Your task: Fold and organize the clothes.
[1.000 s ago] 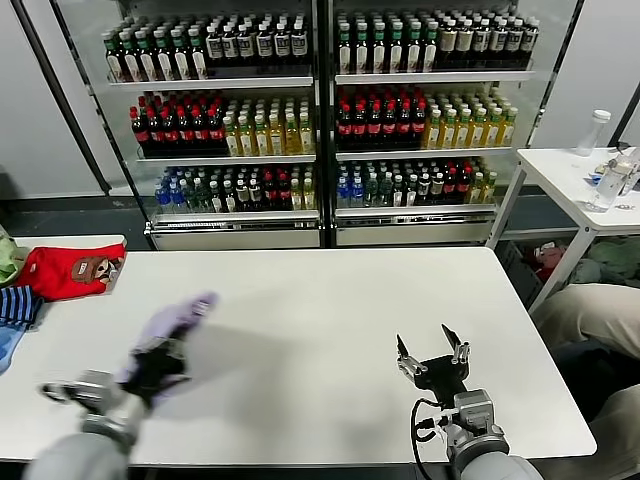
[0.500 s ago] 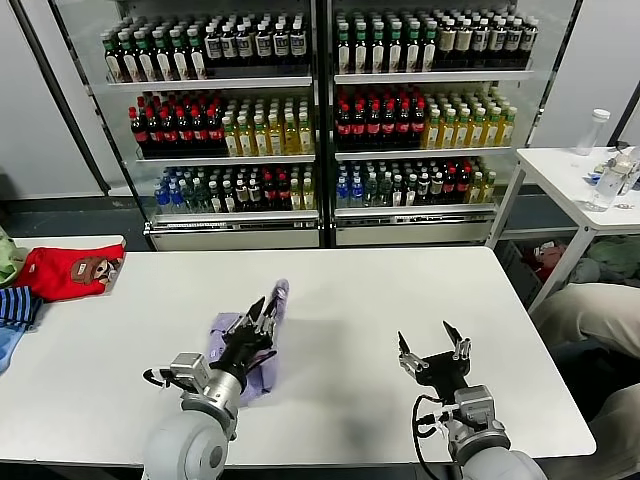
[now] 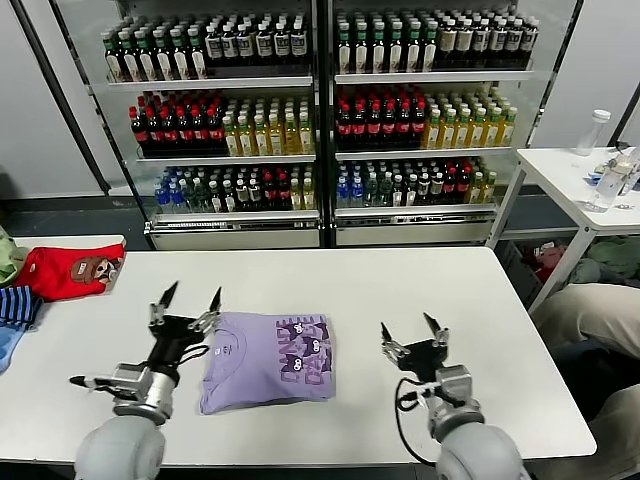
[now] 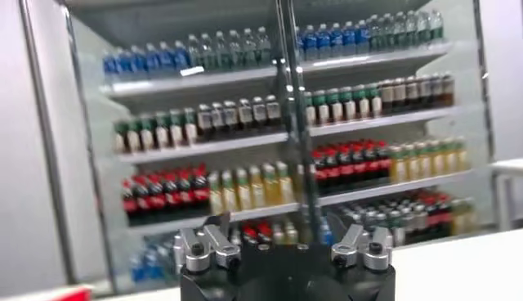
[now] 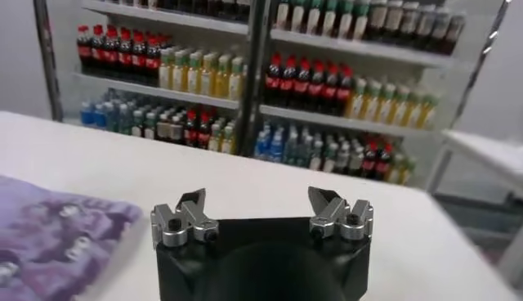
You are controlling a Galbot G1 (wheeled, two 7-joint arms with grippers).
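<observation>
- The white table (image 3: 330,275) is a broad, smooth slab; bare top runs along the far edge, and there is more bare top to the right of the right arm.
- Behind it stand glass-fronted drink coolers (image 3: 320,120), shelves packed with rows of bottles; a second white table (image 3: 565,175) sits off to the right.
- The lavender T-shirt (image 3: 268,360) lies folded into a soft, slightly rumpled rectangle near the table's front edge, between the two arms, with the dark cartoon-cat print up on its right half.
- A red garment with a cartoon face (image 3: 70,270) and a blue striped garment (image 3: 15,310) are bunched at the table's left edge, well apart from the T-shirt.
- The left gripper (image 3: 188,300) is raised just left of the T-shirt, its pointed fingers spread wide and holding nothing.
- The right gripper (image 3: 412,332) hovers to the right of the T-shirt, clear of it, fingers likewise spread and empty.
</observation>
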